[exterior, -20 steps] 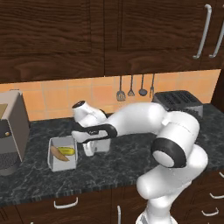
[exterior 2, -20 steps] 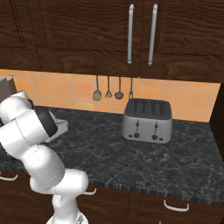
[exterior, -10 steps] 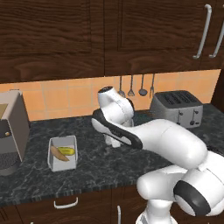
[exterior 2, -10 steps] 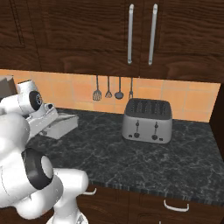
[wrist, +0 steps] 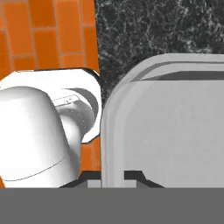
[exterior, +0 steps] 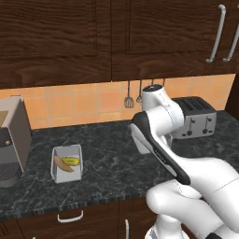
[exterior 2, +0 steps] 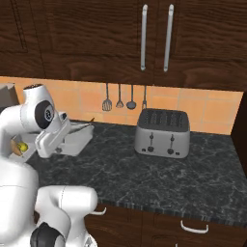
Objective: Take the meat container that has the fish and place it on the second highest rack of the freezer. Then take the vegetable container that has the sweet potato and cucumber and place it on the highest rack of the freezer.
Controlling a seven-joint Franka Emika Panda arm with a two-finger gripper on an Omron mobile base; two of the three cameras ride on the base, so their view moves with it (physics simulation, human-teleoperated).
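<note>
Grey, smooth, round-cornered meat container [wrist: 166,127], raised above the countertop [exterior 2: 159,169] left of the toaster [exterior 2: 161,131]; its rim is pinched in the closed gripper [wrist: 113,177]; the fish's dark tip shows above the rim. White rectangular vegetable container [exterior: 66,163] rests on the speckled black stone well left of the toaster, holding an orange-brown tapered sweet potato [exterior: 60,163] and a yellow-green cucumber [exterior: 71,161] side by side. Open counter lies between that tray and the toaster; orange tiled wall behind, with hanging utensils [exterior 2: 118,96].
</note>
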